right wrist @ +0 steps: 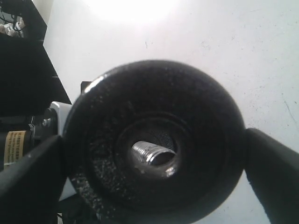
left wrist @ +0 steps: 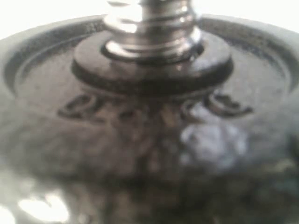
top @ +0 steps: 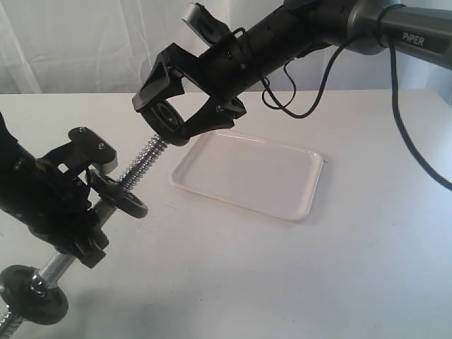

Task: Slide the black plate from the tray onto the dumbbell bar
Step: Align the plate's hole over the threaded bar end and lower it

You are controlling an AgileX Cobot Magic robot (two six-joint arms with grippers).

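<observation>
My right gripper (top: 169,115) is shut on the black plate (top: 167,116), held at the upper threaded tip of the dumbbell bar (top: 145,159). In the right wrist view the plate (right wrist: 154,140) fills the frame between both fingers (right wrist: 273,177), and the bar's threaded tip (right wrist: 152,153) pokes into its central hole. The bar slants up from lower left, and my left gripper (top: 74,212) grips its middle, just below a black disc (top: 123,198). Another disc (top: 32,293) sits at the low end. The left wrist view shows only the upper disc (left wrist: 149,116) close up with the thread (left wrist: 149,23).
The white tray (top: 247,173) lies bare on the white table, to the right of the bar's tip. The right arm and its black cable (top: 409,141) hang above the tray's far side. A pale curtain closes the back.
</observation>
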